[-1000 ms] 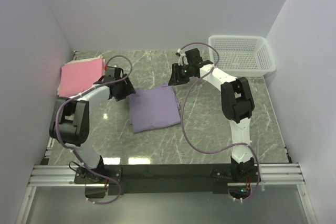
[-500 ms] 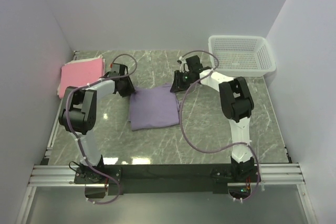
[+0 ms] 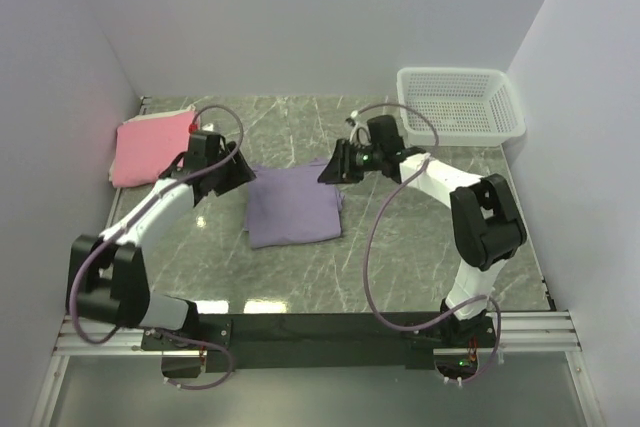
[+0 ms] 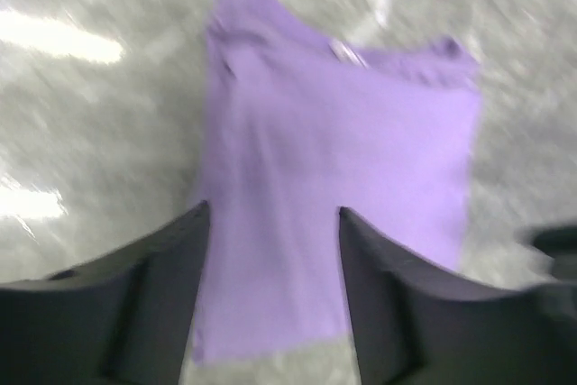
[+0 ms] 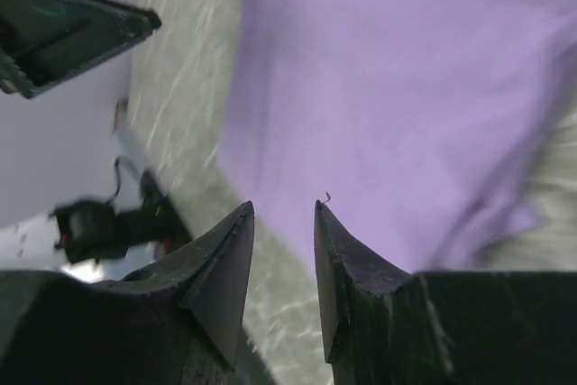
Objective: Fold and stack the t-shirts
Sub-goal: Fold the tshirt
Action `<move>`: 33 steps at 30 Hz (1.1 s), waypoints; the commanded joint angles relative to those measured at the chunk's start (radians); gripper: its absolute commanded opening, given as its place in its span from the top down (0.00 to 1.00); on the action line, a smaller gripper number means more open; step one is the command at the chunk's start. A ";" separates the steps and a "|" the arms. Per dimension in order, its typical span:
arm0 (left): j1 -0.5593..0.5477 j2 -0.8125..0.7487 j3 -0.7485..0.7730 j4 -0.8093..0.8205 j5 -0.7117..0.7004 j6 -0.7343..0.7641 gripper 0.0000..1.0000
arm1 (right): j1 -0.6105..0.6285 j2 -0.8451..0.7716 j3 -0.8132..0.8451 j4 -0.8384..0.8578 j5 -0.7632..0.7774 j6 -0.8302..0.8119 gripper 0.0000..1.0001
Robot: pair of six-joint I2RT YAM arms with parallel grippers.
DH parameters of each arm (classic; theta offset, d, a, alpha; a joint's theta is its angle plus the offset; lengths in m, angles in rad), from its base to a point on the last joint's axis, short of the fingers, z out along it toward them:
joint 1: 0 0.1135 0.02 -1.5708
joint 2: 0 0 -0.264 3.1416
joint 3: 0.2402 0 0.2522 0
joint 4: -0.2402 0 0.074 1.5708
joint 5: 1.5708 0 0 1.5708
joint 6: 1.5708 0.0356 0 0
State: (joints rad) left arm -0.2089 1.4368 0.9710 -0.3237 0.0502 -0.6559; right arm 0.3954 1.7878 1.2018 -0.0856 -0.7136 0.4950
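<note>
Lavender tee (image 3: pixel 294 209) — far corners masked by left gripper (image 3: pixel 240 176), right gripper (image 3: pixel 326 171)

Top cam overhead; wrist cams close, share tee (image 3: pixel 295 204).

The left arm (image 3: pixel 160 209) and right arm (image 3: pixel 432 175) share white tubular link shells and bulky black joint housings (image 3: pixel 487 222). A thin mauve-grey cable (image 3: pixel 367 247) loops loosely along each. Their jaws are matte black, tapering wedges. A small red mark (image 3: pixel 192 128) dots the left wrist.
</note>
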 commanded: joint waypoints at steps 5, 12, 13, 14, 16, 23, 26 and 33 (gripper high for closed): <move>-0.153 -0.133 -0.228 0.064 0.187 -0.128 0.51 | 0.154 0.025 -0.107 0.122 -0.211 0.073 0.60; -0.127 -0.049 -0.431 0.285 0.249 -0.269 0.77 | 0.142 0.168 -0.176 0.187 -0.244 0.067 0.66; -0.118 -0.017 -0.445 0.299 0.257 -0.289 0.79 | 0.135 0.183 -0.180 0.187 -0.247 0.062 0.67; -0.100 -0.004 -0.463 0.316 0.258 -0.292 0.79 | 0.120 0.206 -0.186 0.179 -0.245 0.042 0.68; -0.093 0.004 -0.474 0.316 0.251 -0.292 0.80 | 0.100 0.222 -0.203 0.170 -0.241 0.024 0.68; -0.087 -0.134 -0.447 0.201 0.206 -0.272 0.78 | 0.030 0.127 -0.217 0.064 -0.225 -0.078 0.69; -0.087 -0.225 -0.395 0.111 0.165 -0.249 0.69 | 0.022 0.061 -0.185 0.021 -0.222 -0.092 0.69; -0.049 -0.363 -0.310 -0.032 0.004 -0.185 0.34 | -0.018 0.139 -0.094 0.084 -0.198 -0.030 0.69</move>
State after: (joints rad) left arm -0.2840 1.1343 0.6128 -0.2779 0.1646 -0.8883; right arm 0.4034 1.8935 1.0637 -0.0456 -0.9276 0.4526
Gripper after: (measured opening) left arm 0.621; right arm 0.306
